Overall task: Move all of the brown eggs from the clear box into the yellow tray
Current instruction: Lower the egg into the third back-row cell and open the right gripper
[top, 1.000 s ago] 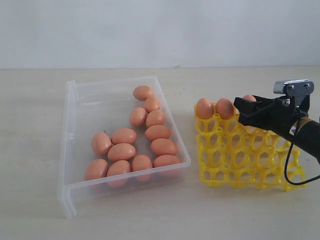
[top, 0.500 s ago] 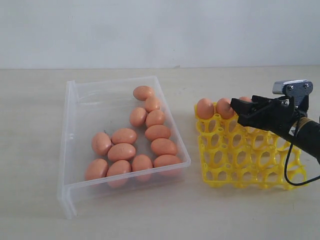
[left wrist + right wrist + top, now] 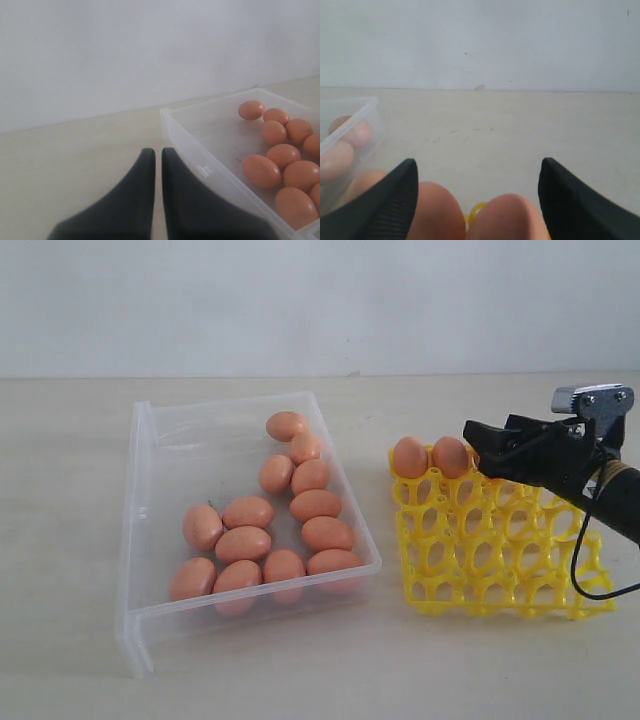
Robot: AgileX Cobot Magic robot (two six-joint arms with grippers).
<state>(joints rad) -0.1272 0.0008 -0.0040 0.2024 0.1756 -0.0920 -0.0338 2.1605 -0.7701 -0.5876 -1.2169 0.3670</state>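
Note:
Several brown eggs lie in the clear box on the left. The yellow tray stands on the right, with two eggs showing in its back row. My right gripper hovers open just over that back row, pointing toward the box. In the right wrist view its jaws stand wide apart, and two eggs sit low between them with a sliver of yellow tray. My left gripper is shut and empty, beside the outside of the box wall, with eggs beyond it.
The box and tray rest on a pale tabletop in front of a white wall. A black cable hangs from my right arm over the tray's right side. A bare strip of table separates the box and the tray.
My right gripper's jaws have spread wider and it has lifted slightly. The egg seen just behind it in the tray's back row is now covered by the gripper. The left gripper has not moved.

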